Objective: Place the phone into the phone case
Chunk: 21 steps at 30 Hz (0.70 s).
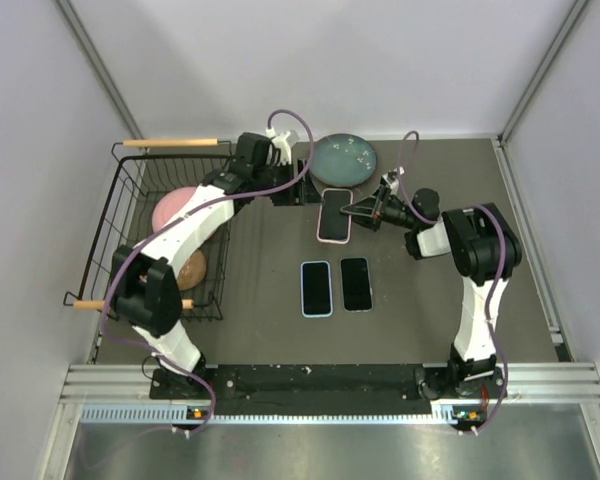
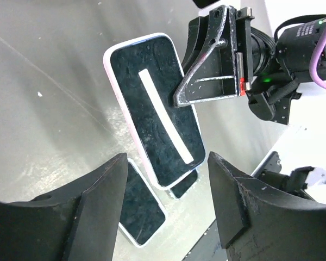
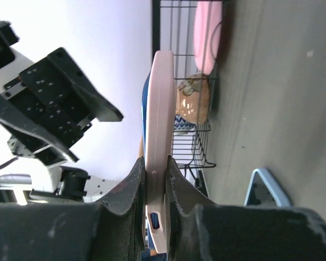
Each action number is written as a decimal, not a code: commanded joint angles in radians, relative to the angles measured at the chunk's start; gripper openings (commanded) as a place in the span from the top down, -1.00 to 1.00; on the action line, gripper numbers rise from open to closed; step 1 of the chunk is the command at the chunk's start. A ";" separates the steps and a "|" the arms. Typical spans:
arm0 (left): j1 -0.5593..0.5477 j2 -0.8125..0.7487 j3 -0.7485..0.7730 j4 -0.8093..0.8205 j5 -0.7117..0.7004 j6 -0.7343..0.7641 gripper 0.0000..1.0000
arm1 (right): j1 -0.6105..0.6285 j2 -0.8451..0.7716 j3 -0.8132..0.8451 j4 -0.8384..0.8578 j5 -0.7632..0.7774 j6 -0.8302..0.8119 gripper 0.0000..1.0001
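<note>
My right gripper (image 1: 352,212) is shut on one long edge of a pink phone case (image 1: 334,216) and holds it above the table. A dark-screened phone (image 2: 152,109) lies in the case. In the right wrist view the case (image 3: 158,125) stands edge-on between the fingers (image 3: 131,185). My left gripper (image 1: 298,188) hovers just left of the case's far end; it is open with nothing between its fingers (image 2: 98,201). Below, a light-blue-rimmed phone or case (image 1: 316,288) and a black phone (image 1: 355,283) lie side by side on the table.
A black wire basket (image 1: 130,230) at the left holds a pink plate (image 1: 175,205) and a brown bowl (image 1: 192,268). A teal plate (image 1: 345,158) sits at the back of the dark mat, just behind both grippers.
</note>
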 commanded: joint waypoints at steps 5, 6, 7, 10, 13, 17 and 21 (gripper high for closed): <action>0.026 -0.136 -0.175 0.142 0.215 -0.058 -0.35 | 0.011 -0.246 -0.081 0.345 -0.050 0.021 1.00; 0.026 -0.144 -0.204 0.167 0.230 -0.072 -0.35 | 0.022 -0.258 -0.087 0.345 -0.056 0.019 1.00; 0.026 -0.148 -0.216 0.211 0.247 -0.087 -0.35 | 0.029 -0.267 -0.097 0.343 -0.058 0.018 1.00; 0.026 -0.150 -0.251 0.263 0.307 -0.137 -0.35 | 0.061 -0.302 -0.123 0.345 -0.053 0.015 1.00; 0.025 -0.148 -0.296 0.349 0.351 -0.201 -0.34 | 0.084 -0.330 -0.152 0.345 -0.029 0.004 1.00; 0.025 -0.148 -0.391 0.585 0.449 -0.321 -0.27 | 0.114 -0.335 -0.160 0.343 -0.017 0.009 1.00; 0.023 -0.147 -0.411 0.618 0.491 -0.345 -0.07 | 0.126 -0.348 -0.172 0.345 0.002 0.004 1.00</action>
